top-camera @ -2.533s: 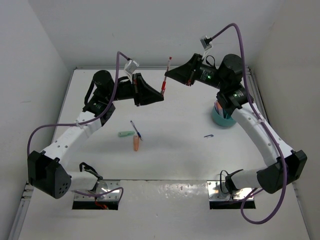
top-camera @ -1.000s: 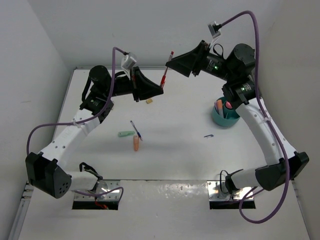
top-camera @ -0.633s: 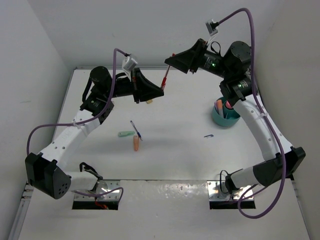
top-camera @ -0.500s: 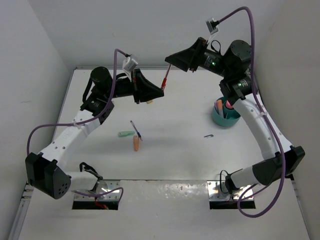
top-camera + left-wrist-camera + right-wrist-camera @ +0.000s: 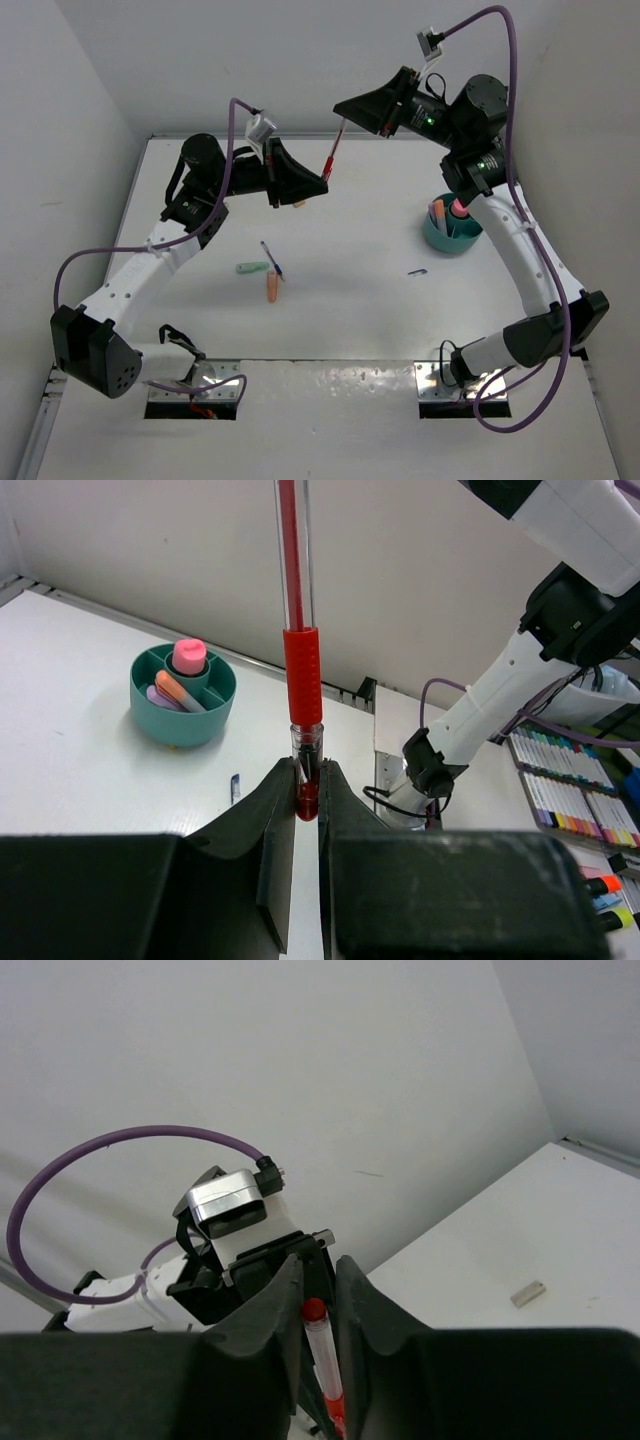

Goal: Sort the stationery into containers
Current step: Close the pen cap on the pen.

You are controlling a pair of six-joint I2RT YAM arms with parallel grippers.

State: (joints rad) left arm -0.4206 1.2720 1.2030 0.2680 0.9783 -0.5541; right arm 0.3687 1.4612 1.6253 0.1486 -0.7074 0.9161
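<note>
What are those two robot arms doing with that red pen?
The left tool holds the red pen by its lower tip, above the table. The right tool sits around the pen's top end, as if to take it; whether it grips yet is unclear. The teal cup already holds some markers.

- Left arm [image 5: 150, 265] and right arm [image 5: 520, 255]: white tube links with chunky black joint housings.
- Left pincer [image 5: 322, 180] and right pincer [image 5: 342, 108] are matte black wedges.
- A purple cable [image 5: 75, 262] loops off each arm and ends in a silver plug [image 5: 262, 128].
- Tiny green light [image 5: 427, 119] on the right arm.
- Shiny metal base plates [image 5: 195, 385].
</note>
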